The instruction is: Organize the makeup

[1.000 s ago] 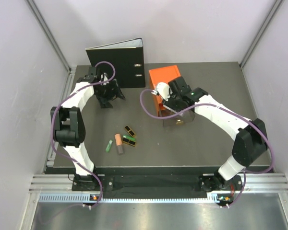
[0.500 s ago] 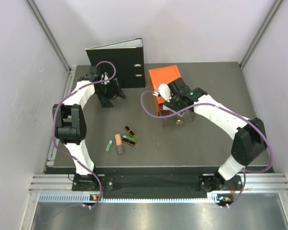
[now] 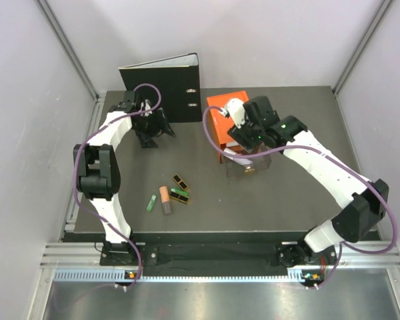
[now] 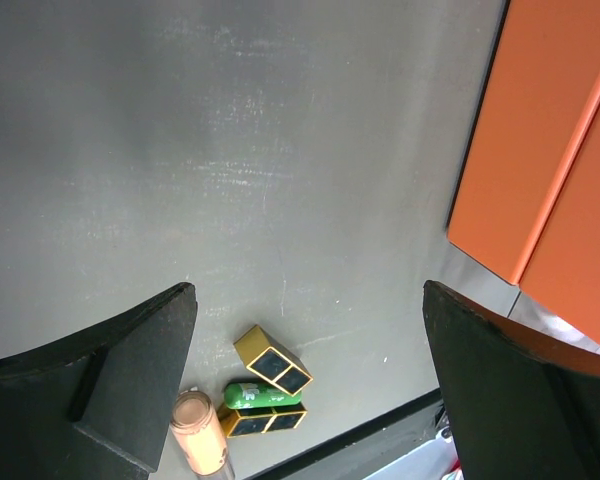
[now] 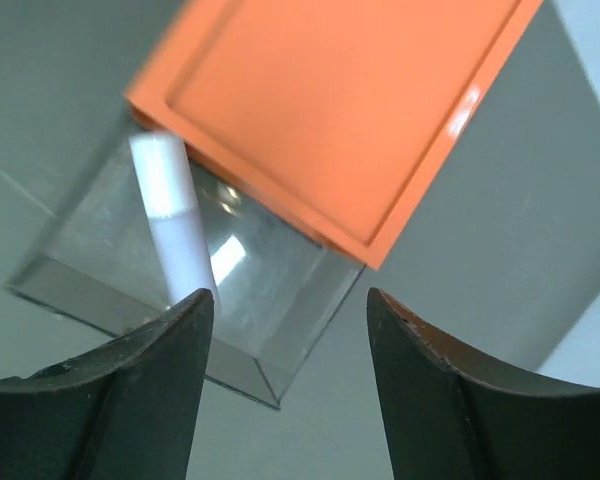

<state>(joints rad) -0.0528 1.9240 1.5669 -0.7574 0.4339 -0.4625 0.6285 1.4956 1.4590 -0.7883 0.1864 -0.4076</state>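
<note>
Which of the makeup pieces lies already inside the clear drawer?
The pale lilac tube: it alone lies in the clear drawer sticking out of the orange box; the other pieces lie clustered on the table.

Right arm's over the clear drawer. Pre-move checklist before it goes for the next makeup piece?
1. Right hand open, holding nothing: ok.
2. Pale lilac plastic tube lies inside the clear plastic drawer of the orange box, apart from the hand: ok.
3. Left hand open and empty: ok.
4. All makeup stowed: not ok; a peach-grey tube, a green stick and small black gold-edged cases lie loose on the grey table.
5. Route to those pieces free of the other hand: probably ok; it hangs by the black ring binder.
</note>
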